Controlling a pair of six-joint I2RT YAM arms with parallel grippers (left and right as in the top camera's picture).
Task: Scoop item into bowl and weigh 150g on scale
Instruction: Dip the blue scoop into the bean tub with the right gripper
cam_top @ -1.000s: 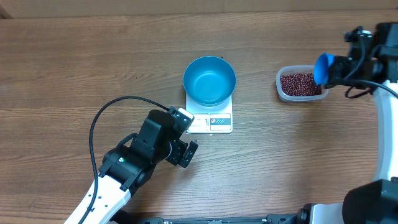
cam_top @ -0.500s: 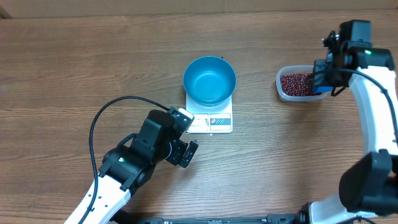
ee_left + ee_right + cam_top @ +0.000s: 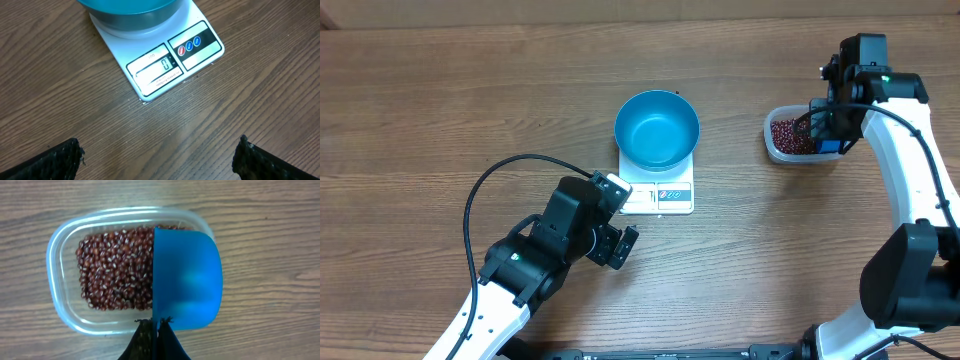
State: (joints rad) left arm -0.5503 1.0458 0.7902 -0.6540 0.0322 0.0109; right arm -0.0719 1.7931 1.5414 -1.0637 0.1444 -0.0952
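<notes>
The empty blue bowl (image 3: 657, 130) stands on the white scale (image 3: 665, 196). In the left wrist view the scale (image 3: 165, 65) reads zero under the bowl (image 3: 130, 7). Dark red beans (image 3: 115, 270) fill a clear tub (image 3: 55, 280) at the right, seen from overhead as beans (image 3: 788, 135). My right gripper (image 3: 157, 325) is shut on the handle of a small blue scoop (image 3: 187, 280), which hangs over the tub's right end, its edge at the beans. My left gripper (image 3: 160, 155) is open over bare wood in front of the scale, and shows overhead as the left gripper (image 3: 620, 246).
A black cable (image 3: 485, 190) loops from the left arm across the table's left half. The clear tub (image 3: 772, 148) sits about a hand's width right of the scale. Bare wood lies between them and along the front.
The right arm has swung left and lowered over the tub, bringing the scoop from beside the tub down to the beans. The left arm has not moved.
</notes>
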